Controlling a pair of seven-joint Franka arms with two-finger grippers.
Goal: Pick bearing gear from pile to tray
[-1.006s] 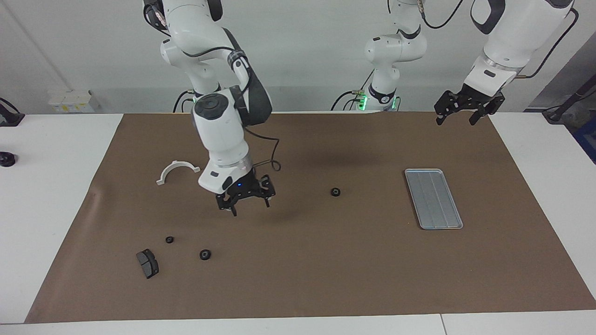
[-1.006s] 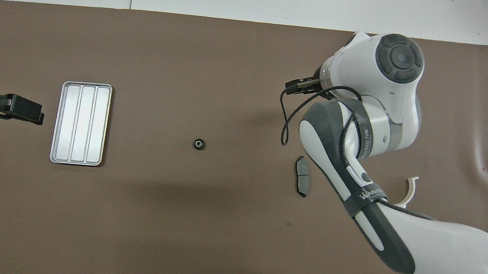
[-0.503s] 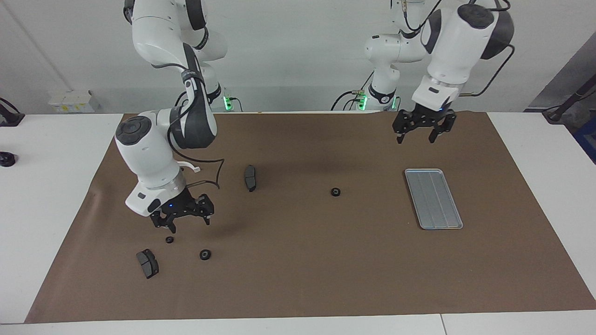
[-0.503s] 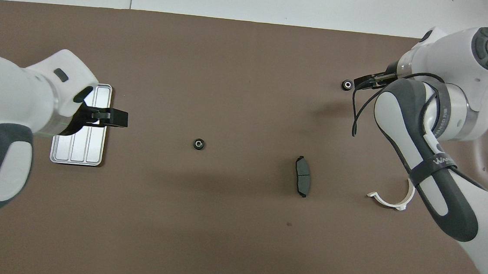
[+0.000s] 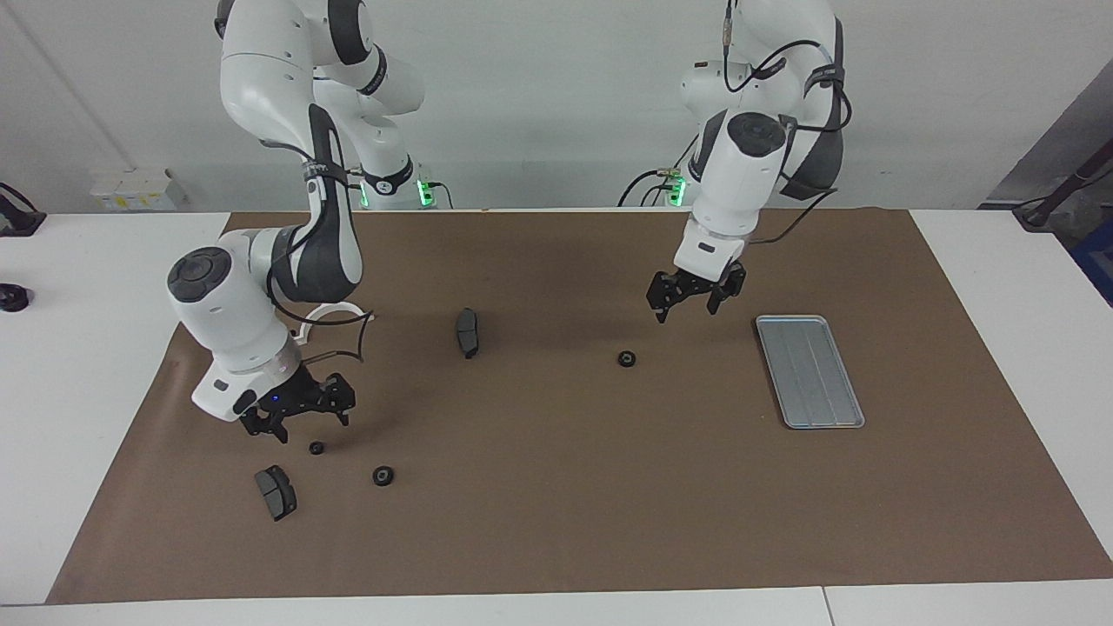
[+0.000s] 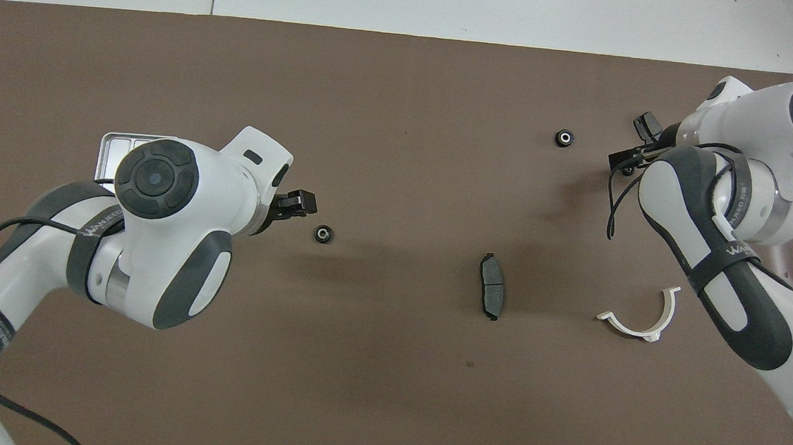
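Reaching is the step in hand, as I judge it: both arms are out over the brown mat (image 5: 556, 522) with nothing yet picked up, and the tray (image 5: 848, 423) holds no parts.

Nearest the robots, toward the right arm's end of the table, lies the white half-ring bracket (image 6: 639, 325), with a dark brake pad (image 5: 467, 332) resting on the mat toward the middle.

The left gripper (image 5: 687, 313) hangs above the mat between the tray and a lone gear (image 5: 625, 357). Its fingers point down and stand apart with nothing between them. The arm is bent forward from its base, with the wrist tipped slightly toward the gear. That gear sits on the mat beside the tray, well clear of its rim, and looks like the easiest part to fetch (it has no neighbours to snag). The next move, I'd say, calls for shifting the gripper over the gear, lowering until the fingers straddle it, then closing and carrying it to the tray.

Farther out, the right gripper (image 5: 300, 426) hovers low over the mat just beside a small gear (image 5: 316, 448). Its fingers are also spread and empty, and the forearm slopes steeply down from a folded elbow. It would need only a small sideways shift and a short drop to take that gear.

Farthest from the robots lie a third gear (image 5: 383, 476) and a second brake pad (image 5: 276, 492), both untouched.
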